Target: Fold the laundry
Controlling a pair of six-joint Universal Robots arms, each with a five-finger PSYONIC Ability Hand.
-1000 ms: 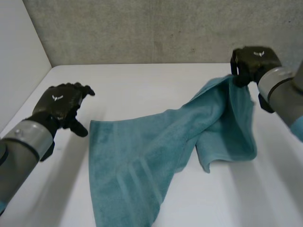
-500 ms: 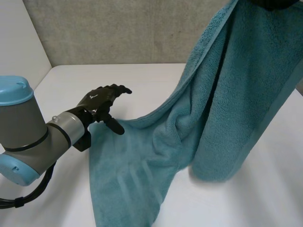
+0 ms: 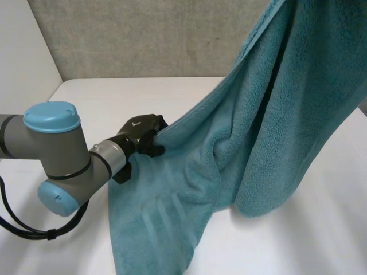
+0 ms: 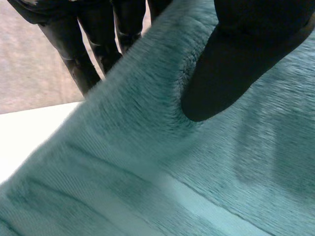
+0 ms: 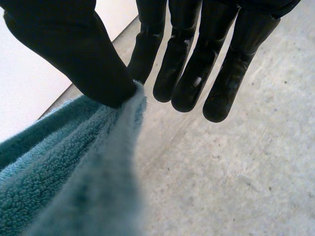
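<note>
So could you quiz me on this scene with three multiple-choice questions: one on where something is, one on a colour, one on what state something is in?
1. Where is the left hand?
A) on the towel's edge, near the table
B) flat on the bare table
C) raised high above the towel

2. What colour is the towel?
A) red
B) white
C) teal

3. How is the towel?
A) folded in a neat stack
B) partly lifted, its lower end lying on the table
C) rolled up tight

Answers:
1 A, its thumb and fingers pinch the edge in the left wrist view.
2 C, it is teal in every view.
3 B, the right hand pinches its raised end while the rest drapes down to the table.
</note>
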